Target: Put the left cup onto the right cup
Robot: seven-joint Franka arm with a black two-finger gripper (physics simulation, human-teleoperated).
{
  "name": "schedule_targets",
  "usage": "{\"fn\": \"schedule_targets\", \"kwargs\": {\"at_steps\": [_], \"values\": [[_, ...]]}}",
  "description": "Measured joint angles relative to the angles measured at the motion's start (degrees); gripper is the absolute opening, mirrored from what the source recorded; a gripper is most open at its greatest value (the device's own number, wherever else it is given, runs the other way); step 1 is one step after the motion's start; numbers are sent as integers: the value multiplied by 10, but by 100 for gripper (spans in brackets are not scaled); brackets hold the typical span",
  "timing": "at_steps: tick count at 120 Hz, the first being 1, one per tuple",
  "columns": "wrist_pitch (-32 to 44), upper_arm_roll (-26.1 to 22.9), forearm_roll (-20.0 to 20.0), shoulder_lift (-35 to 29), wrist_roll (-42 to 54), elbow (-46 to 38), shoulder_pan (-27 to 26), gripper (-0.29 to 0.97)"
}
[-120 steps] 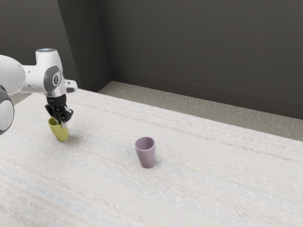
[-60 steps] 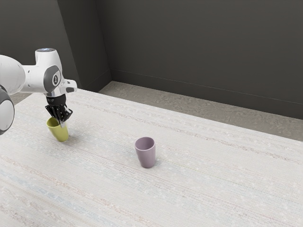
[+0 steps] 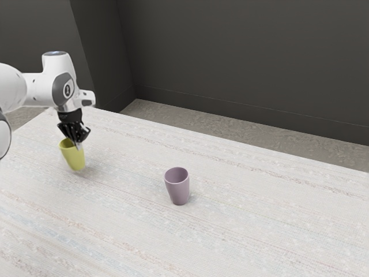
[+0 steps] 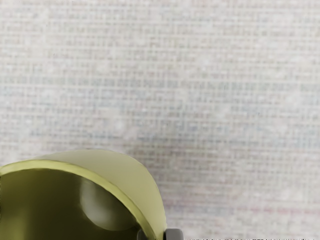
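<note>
Lifted olive cup partly hides the clamping jaws.

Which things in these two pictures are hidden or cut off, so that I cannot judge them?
1. Wrist view: the yellow cup is cut by the lower edge; its base is out of sight.
2. Exterior view: the gripper covers part of that cup's rim.
3. Exterior view: the purple cup hides its own bottom inside.

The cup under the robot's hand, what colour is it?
The cup is yellow-green, like an olive. It shows best in the wrist view.
</note>
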Motion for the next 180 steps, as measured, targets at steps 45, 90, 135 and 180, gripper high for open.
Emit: {"fn": "schedule_targets", "kwargs": {"at_steps": [45, 90, 135, 180], "values": [[-34, 3, 16, -42, -11, -2, -65, -11], [-65, 4, 50, -82, -36, -1, -153, -11], [-87, -12, 74, -119, -68, -1, -211, -11], [-106, -79, 92, -130, -104, 7, -220, -11]]}}
